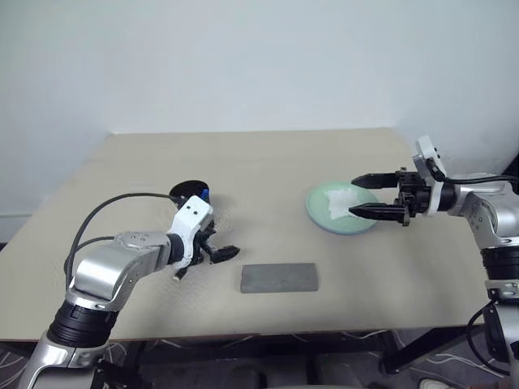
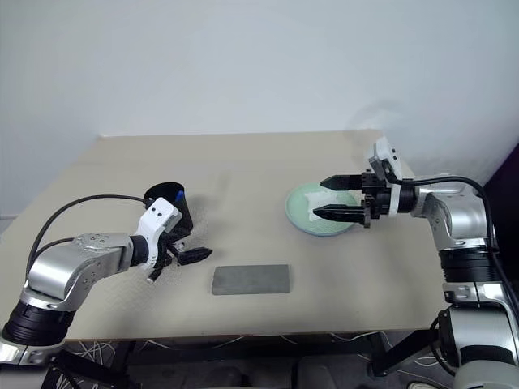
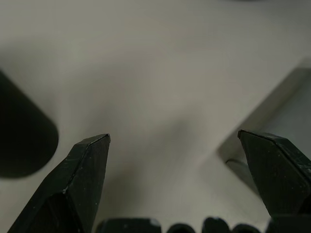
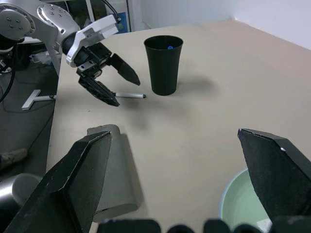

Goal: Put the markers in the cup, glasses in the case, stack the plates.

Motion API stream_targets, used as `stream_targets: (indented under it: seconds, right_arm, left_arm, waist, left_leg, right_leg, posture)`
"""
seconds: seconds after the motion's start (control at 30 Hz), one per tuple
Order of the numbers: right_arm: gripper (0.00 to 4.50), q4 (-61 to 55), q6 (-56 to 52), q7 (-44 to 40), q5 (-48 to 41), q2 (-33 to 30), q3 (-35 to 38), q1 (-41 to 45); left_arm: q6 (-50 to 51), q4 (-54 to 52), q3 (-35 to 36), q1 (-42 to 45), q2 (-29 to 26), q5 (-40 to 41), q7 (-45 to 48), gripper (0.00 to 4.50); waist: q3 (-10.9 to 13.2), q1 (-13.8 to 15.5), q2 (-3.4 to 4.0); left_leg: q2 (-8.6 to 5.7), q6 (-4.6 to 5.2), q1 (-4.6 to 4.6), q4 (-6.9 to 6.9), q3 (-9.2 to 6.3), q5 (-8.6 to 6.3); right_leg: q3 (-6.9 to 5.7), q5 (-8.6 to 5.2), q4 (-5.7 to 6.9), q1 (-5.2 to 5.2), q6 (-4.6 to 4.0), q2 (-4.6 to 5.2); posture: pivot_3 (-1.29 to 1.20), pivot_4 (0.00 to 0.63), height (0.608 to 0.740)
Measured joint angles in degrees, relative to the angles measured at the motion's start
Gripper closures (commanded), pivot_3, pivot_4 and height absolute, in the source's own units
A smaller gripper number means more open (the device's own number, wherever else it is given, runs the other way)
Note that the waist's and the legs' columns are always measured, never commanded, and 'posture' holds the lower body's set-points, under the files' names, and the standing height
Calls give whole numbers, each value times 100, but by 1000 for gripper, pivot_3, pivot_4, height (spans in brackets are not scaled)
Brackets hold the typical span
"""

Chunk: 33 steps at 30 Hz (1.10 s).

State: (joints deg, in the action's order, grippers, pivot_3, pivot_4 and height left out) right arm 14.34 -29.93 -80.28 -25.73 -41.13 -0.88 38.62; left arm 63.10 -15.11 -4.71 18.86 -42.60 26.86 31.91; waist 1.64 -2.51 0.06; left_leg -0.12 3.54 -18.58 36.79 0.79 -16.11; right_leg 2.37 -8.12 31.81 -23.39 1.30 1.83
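The left gripper (image 1: 212, 256) stands with its two black fingers spread wide and holds nothing; it points down at the table (image 1: 268, 170), close to the near left part of it. Just behind it stands the black cup (image 4: 164, 64), upright, with a blue cap (image 4: 169, 47) visible inside at its rim, so one marker seems to be already in. The second marker (image 4: 127, 95) lies flat on the table between the left gripper and the cup, almost under the fingertips. I judge it light, stiff and smooth, so it can roll or slip; the best hold is across the middle of its body, with the fingers closing from both long sides.

To the right, near the front edge, lies the grey case (image 1: 279, 277), closed and flat. I cannot see the glasses, so I cannot say if they are inside it.

Further right the mint green plate (image 1: 340, 209) rests on the table with a white cloth (image 1: 344, 200) on it, and a blue rim shows under its edge, so the plates look stacked. The right gripper (image 1: 370, 196) hangs over this plate, fingers wide apart and empty.
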Motion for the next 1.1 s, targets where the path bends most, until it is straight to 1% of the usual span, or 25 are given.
stream_targets:
  seconds: [0.17, 0.67, 0.7, 0.73, 0.8, 1.03, 1.1]
  right_arm:
    - [0, 12, 15, -12, 19, -2, -14, 0]
    - [0, 52, 49, -70, 115, -1, -65, 0]
    - [0, 53, 50, -71, 115, -1, -65, 0]
    - [0, 53, 50, -72, 116, -1, -65, 0]
    - [0, 53, 51, -74, 117, -1, -66, 0]
    - [0, 53, 53, -74, 119, -1, -71, 0]
    - [0, 52, 54, -71, 119, -1, -72, 0]
  left_arm:
    - [373, 352, 9, 209, 78, -193, -326, 27]
    - [1130, 781, -79, 311, 108, -486, -630, 27]
    - [1160, 797, -92, 312, 109, -508, -636, 384]
    - [1190, 814, -103, 312, 122, -525, -638, 569]
    - [1244, 847, -131, 312, 168, -563, -640, 1247]
    - [1287, 870, -227, 325, 175, -617, -635, 3799]
    - [1296, 870, -236, 329, 173, -653, -639, 4470]
  waist:
    - [0, -11, 0]
    - [-1, -8, -1]
    - [-1, -9, -1]
    - [-1, -9, -1]
    - [-1, -9, -1]
    - [-1, -11, -1]
    - [-2, -11, -1]
  left_leg:
    - [-7, 0, 1, 0, 0, 0]
    - [-16, 0, -1, -15, -3, 0]
    - [-16, 0, 0, -15, -3, 0]
    - [-16, 0, 0, -15, -3, 0]
    - [-16, 0, 0, -15, -3, 0]
    - [-15, 0, 3, -15, -2, 0]
    - [-15, 0, 3, -15, -2, 0]
  right_leg:
    - [-2, 0, 0, -3, 0, 0]
    - [4, 0, 0, -3, 0, 3]
    - [4, 0, 0, -3, 0, 4]
    - [3, 0, 0, -3, 0, 3]
    - [3, 0, -1, -3, 0, 3]
    - [2, 0, 0, -3, 0, 3]
    - [3, 0, 0, -3, 0, 3]
  posture:
    - [0, 0, 735]
    - [0, 0, 735]
    - [0, 0, 735]
    - [0, 0, 735]
    - [0, 0, 735]
    - [0, 0, 735]
    - [0, 0, 735]
